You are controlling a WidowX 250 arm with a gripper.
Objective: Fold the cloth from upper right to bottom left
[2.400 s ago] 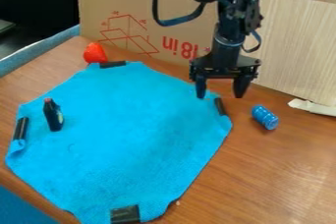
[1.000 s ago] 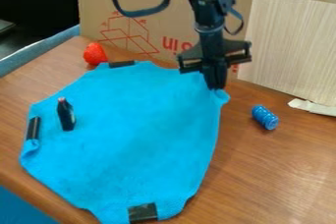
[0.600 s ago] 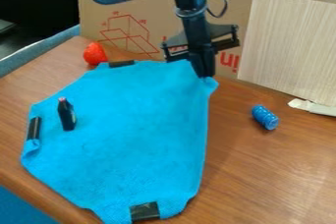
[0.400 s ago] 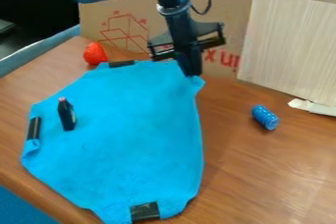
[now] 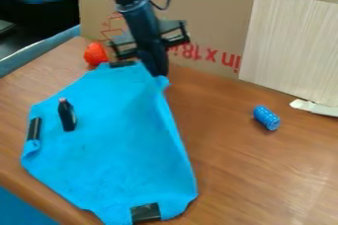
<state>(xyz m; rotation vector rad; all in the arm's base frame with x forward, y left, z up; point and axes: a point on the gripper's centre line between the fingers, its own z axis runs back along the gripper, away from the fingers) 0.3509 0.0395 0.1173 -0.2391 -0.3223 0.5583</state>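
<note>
The gripper (image 5: 158,74) is at the upper middle of the camera view, shut on the upper right corner of the blue cloth. That corner is lifted and pulled leftward, so the cloth (image 5: 112,135) has a slanting right edge running down to its bottom end. Black clips or tape pieces show at its top, left side and bottom. A small dark bottle (image 5: 66,115) stands on the cloth's left part.
A red strawberry-like object (image 5: 96,54) sits just beyond the cloth's top edge. To the right, a blue ribbed cylinder (image 5: 267,118) lies on the wooden table (image 5: 264,174). Cardboard (image 5: 211,17) and a pale wood panel (image 5: 290,46) stand along the back.
First open above the cloth's upper right, the gripper has closed on the corner and carried it left. The cloth's right side has drawn inward, and the whole cloth shifted slightly right early on.
</note>
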